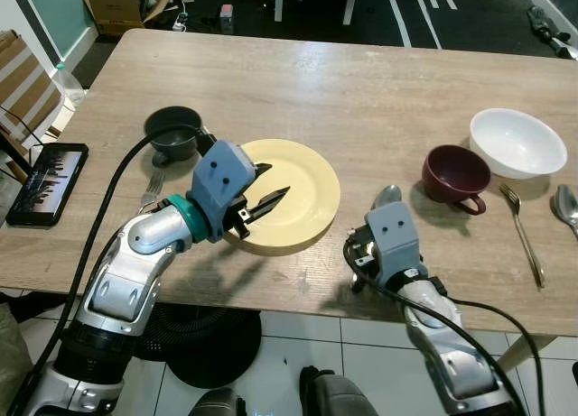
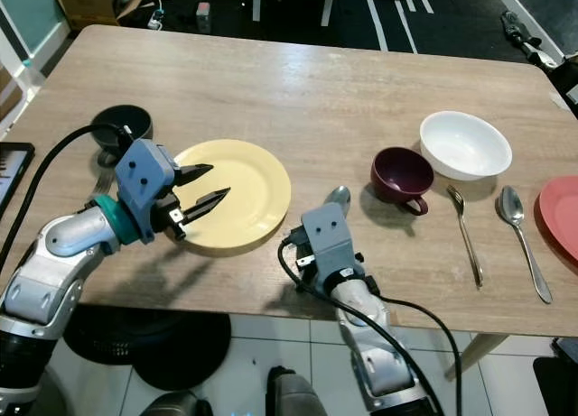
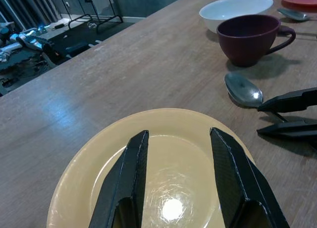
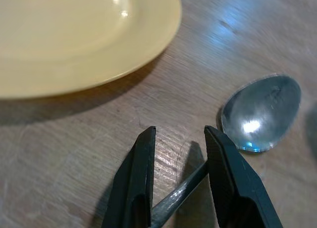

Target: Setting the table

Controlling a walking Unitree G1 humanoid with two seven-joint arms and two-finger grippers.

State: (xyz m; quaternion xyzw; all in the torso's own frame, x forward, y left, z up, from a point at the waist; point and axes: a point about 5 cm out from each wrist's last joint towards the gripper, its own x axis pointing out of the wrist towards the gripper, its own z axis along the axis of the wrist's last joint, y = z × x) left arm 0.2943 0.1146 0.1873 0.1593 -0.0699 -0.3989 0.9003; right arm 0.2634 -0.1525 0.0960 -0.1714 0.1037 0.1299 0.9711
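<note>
Both head views look forward and steeply down from above the near edge of the wooden table [image 1: 379,100], taking in nearly its whole top; the yellow plate [image 1: 307,186] sits left of centre in both. The right eye view is offset sideways, so the plate lies further left there. The left wrist view hovers low over the plate, looking across it toward the maroon cup [image 3: 250,37] beyond. The right wrist view sits very close to the tabletop just beside the plate's rim, sharing with the left wrist view the plate and the spoon [image 4: 261,112].
</note>
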